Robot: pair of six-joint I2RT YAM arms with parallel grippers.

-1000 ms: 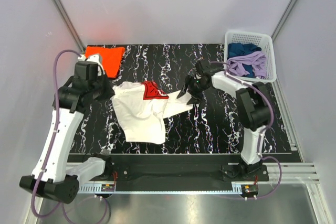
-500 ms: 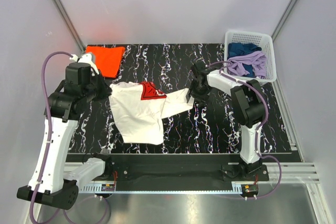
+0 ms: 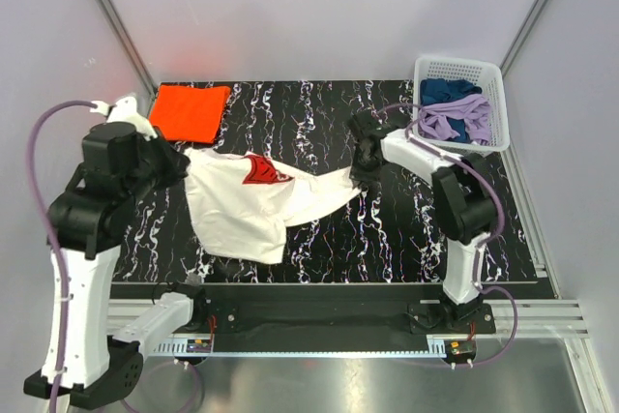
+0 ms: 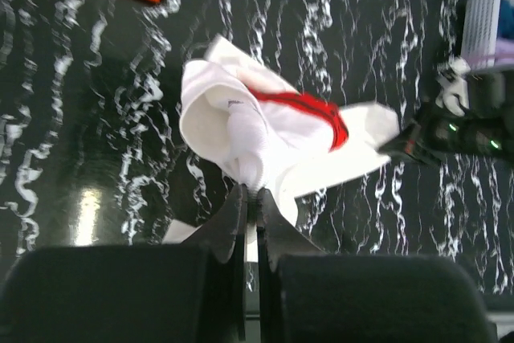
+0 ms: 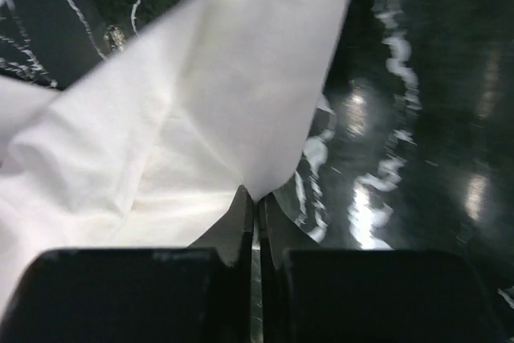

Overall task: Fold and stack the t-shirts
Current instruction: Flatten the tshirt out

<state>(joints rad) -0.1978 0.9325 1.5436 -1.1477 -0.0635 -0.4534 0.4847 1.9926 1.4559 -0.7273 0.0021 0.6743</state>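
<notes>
The large white cloth t-shirt with a red print (image 3: 242,210) sags between the two pincers. The left pincer (image 4: 250,197) is clenched on a bunched edge of it, and the right pincer (image 5: 255,201) is clamped on a corner at the opposite end. Just beyond the left pincer, the plain bright orange cloth t-shirt (image 3: 189,110) lies folded flat on the black marbled surface (image 3: 406,229). One shirt looks done — the white one is not yet folded, so spreading, folding and stacking remain.

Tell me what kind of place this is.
Probably a lab robot cell: plain white panel walls, a black marbled table, and the left gripper and right gripper holding a white t-shirt between them.
</notes>
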